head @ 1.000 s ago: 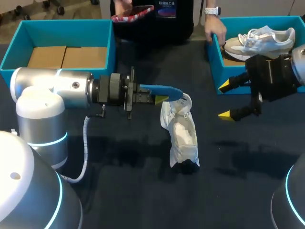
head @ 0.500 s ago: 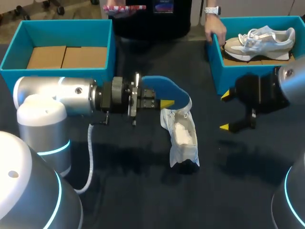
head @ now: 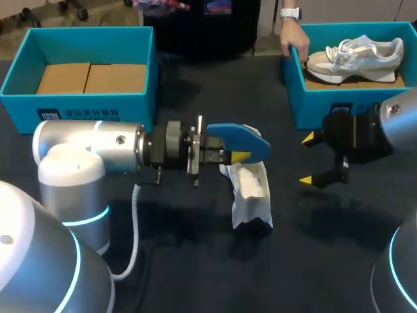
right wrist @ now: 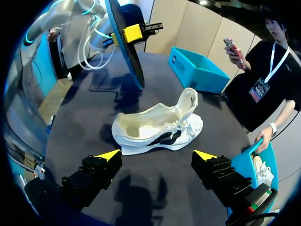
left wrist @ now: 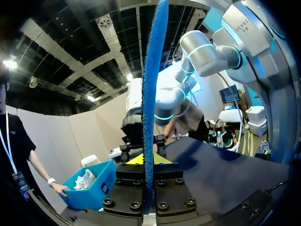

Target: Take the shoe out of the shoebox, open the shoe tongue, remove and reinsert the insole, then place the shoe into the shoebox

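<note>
Shoe lengthwise near-to-far on table, slightly askew

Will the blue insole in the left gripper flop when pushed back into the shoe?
Probably little: the insole stands straight past the left gripper, unsupported. It looks thin, so it may buckle if jammed into the shoe.

it looked like a robot lab or demo floor: a left arm and a right arm stood over one dark table, a left box and a right box sat at its far corners, and a person's hand rested on the right box.
</note>
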Tool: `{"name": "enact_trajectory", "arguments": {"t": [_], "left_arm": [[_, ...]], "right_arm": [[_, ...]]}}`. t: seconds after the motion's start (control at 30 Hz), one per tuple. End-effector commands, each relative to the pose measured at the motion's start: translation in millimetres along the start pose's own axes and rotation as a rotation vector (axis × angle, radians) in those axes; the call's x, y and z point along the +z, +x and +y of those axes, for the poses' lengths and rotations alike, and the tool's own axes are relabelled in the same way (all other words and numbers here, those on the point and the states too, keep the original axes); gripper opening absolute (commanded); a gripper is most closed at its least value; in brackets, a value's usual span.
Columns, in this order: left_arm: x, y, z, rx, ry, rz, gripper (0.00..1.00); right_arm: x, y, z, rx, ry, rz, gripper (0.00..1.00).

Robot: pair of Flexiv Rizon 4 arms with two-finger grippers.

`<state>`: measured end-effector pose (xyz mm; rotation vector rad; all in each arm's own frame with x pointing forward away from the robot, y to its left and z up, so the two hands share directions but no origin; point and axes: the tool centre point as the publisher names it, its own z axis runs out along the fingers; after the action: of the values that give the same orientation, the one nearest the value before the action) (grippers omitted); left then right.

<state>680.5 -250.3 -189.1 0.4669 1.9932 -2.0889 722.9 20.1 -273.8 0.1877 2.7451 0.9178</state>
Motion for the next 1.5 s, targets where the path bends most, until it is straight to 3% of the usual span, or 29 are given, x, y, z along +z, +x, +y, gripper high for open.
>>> {"name": "enact_trajectory", "arguments": {"t": [0.03, 0.17, 0.5, 0.73, 1.1, 1.5], "left_arm": [[10.9, 8.4, 11.8, 0.040, -0.022, -0.021, 0.00], [10.4, 10.3, 19.7, 0.058, -0.036, -0.047, 0.00], [3.0, 21.2, 27.6, 0.130, -0.081, -0.084, 0.00], [-3.1, 23.2, 41.4, 0.159, -0.106, -0.109, 0.00], [-4.2, 24.8, 47.3, 0.161, -0.112, -0.124, 0.00], [0.6, 21.8, 51.8, 0.163, -0.117, -0.119, 0.00]], "right_arm": [[0.2, -0.2, 0.1, 0.000, 0.001, 0.000, 1.00], [7.4, 1.2, -4.8, -0.024, -0.034, -0.003, 1.00], [20.9, 5.3, -18.4, -0.089, 0.002, 0.062, 1.00], [30.4, 5.4, -16.9, -0.094, 0.006, 0.051, 1.00], [44.1, 4.1, 4.7, -0.120, 0.000, 0.056, 1.00], [46.5, 6.5, 1.0, -0.102, -0.006, 0.057, 1.00]]}}
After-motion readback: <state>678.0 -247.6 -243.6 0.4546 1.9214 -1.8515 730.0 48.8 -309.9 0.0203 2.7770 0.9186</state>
